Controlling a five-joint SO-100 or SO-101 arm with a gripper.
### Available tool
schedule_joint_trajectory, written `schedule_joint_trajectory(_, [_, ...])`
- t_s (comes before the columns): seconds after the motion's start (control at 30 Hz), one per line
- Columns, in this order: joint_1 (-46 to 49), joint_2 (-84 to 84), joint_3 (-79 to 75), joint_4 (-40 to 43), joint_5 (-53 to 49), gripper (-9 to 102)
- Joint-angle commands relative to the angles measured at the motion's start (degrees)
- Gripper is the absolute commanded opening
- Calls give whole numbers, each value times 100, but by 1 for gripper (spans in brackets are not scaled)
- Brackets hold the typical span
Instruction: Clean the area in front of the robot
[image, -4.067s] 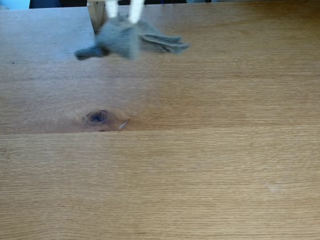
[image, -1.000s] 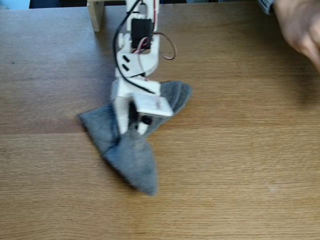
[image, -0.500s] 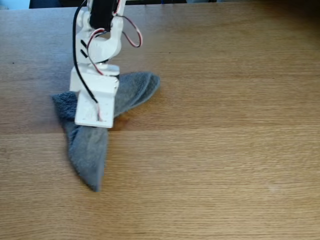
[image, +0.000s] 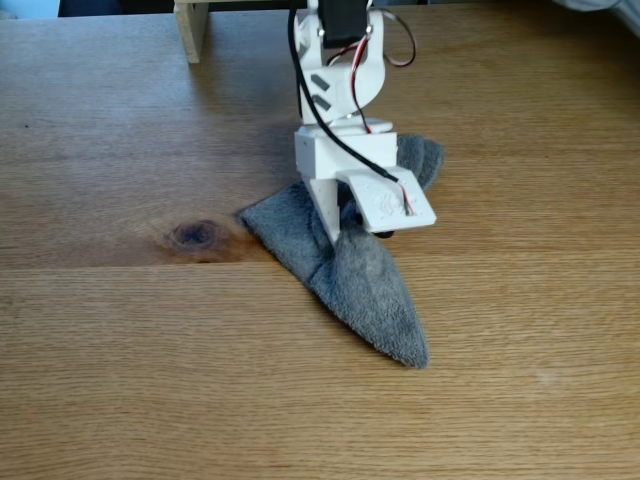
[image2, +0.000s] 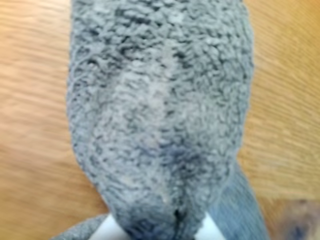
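Note:
The white robot arm (image: 340, 90) reaches down from the far edge onto the oak-grain tabletop (image: 480, 330) in the fixed view. Its gripper (image: 343, 232) is shut on a grey terry cloth (image: 370, 290) that lies spread on the wood, one flap trailing toward the camera and another behind the arm. The dark oval knot (image: 195, 235) sits bare just left of the cloth. In the wrist view the cloth (image2: 160, 115) bunches out from the gripper (image2: 172, 222) at the bottom edge, over blurred wood (image2: 35, 125).
A pale wooden block (image: 192, 30) stands at the table's far edge, left of the arm. A bit of grey fabric (image: 610, 5) shows in the far right corner.
The arm has swept to the right, dragging the cloth with it. The knot, covered half a second ago, is bare again. A hand seen at the top right a second ago is gone.

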Motion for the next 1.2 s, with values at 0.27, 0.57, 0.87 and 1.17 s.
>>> schedule_joint_trajectory(0.27, [1951,-747,290,-3006,-1459,0])
schedule_joint_trajectory(0.57, [2927,1046,369,-255,-1547,0])
schedule_joint_trajectory(0.87, [3313,3955,360,3779,-782,0])
schedule_joint_trajectory(1.17, [4693,4535,387,5845,-1257,0])
